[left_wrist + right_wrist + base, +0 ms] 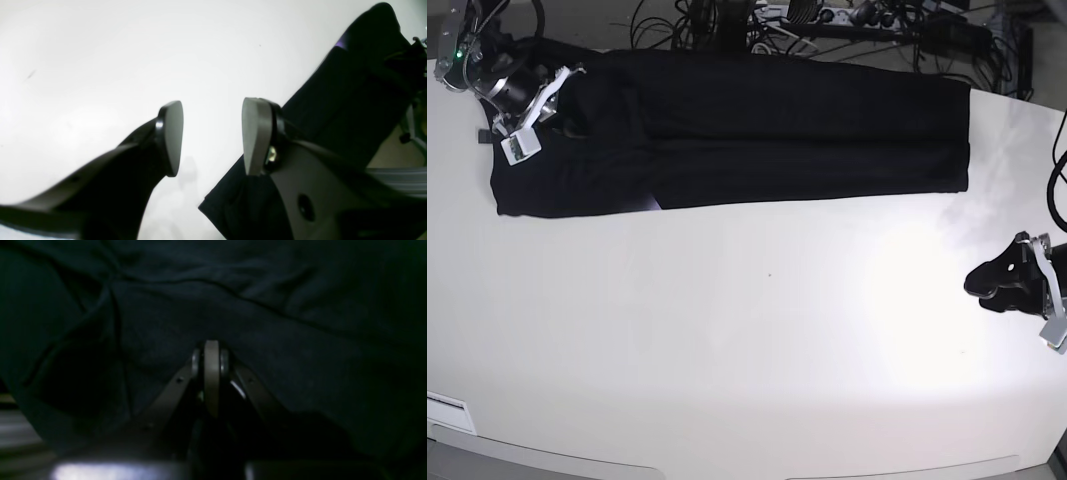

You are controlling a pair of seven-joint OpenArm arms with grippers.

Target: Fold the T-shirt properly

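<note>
The black T-shirt (777, 130) lies as a long flat band across the far side of the white table (727, 330), plain side up. My right gripper (565, 100) is at the band's left end. In the right wrist view its jaws (211, 343) are pressed together in dark cloth (300, 356), with creases running out from the tips. My left gripper (992, 280) hovers over bare table near the right edge, well short of the shirt. It is open (211, 133) with nothing between its pads, and the T-shirt (350, 100) shows behind the right finger with a sliver of purple.
A tangle of cables and power gear (827, 20) sits behind the table's far edge. A white label (447, 405) lies by the front left corner. The table's right edge runs close to my left arm.
</note>
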